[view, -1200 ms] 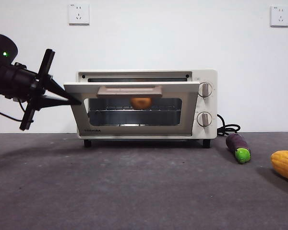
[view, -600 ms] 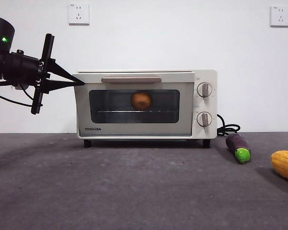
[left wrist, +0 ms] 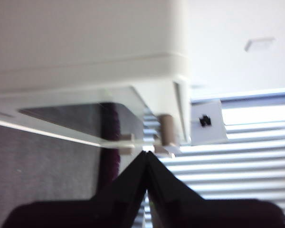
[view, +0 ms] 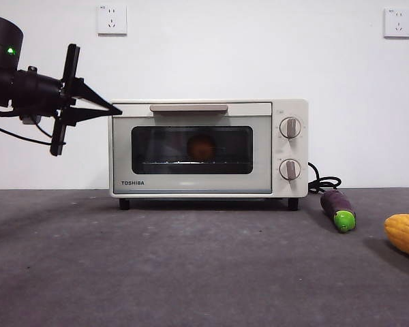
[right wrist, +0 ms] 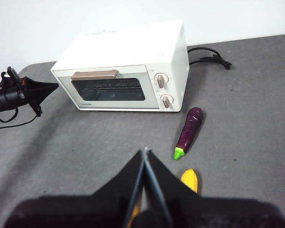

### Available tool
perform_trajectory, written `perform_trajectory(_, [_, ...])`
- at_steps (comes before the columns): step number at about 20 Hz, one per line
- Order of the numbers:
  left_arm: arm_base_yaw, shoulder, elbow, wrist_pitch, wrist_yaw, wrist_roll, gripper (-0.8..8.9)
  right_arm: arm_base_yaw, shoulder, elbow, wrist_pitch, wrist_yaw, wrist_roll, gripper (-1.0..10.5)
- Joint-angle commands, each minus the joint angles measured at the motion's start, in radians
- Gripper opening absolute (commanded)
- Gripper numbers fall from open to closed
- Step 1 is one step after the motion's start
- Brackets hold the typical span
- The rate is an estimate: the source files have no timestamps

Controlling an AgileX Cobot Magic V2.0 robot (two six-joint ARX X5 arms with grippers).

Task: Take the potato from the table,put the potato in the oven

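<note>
Near the table's (view: 157, 272) right edge, corn (view: 405, 234) and eggplant (view: 338, 209); farther back, oven (view: 208, 148) door shut, potato (view: 201, 146) inside on the rack. Left gripper (view: 116, 110) at the oven's upper left corner, jaws together. Right gripper (right wrist: 145, 154) raised high, jaws together

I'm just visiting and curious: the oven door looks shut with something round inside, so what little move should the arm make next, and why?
Probably draw the left end effector back from the cream-white boxy toaster oven. Its dark glass door looks closed, the round orange-brown potato sits inside, and the shut jaws rest at the door's upper corner with nothing held.
</note>
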Motion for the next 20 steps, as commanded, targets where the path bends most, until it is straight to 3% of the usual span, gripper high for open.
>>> perform_trajectory(1, [-0.008, 0.006, 0.005, 0.034, 0.055, -0.011, -0.08, 0.001, 0.0, -0.001, -0.007, 0.011, 0.011, 0.0])
perform_trajectory(5, [-0.021, -0.043, 0.005, 0.035, 0.092, 0.014, -0.08, 0.001, 0.002, -0.001, -0.029, 0.049, 0.011, 0.0])
perform_trajectory(14, [-0.028, -0.319, 0.005, 0.023, 0.093, 0.116, -0.08, 0.001, 0.002, -0.001, -0.03, 0.049, 0.01, 0.0])
perform_trajectory(18, [-0.027, -0.475, 0.005, -0.082, 0.084, 0.261, -0.08, 0.001, 0.002, -0.001, -0.029, 0.049, 0.01, 0.0])
perform_trajectory(20, [-0.027, -0.568, 0.005, -0.202, 0.051, 0.394, -0.08, 0.001, 0.002, -0.001, -0.03, 0.049, 0.01, 0.0])
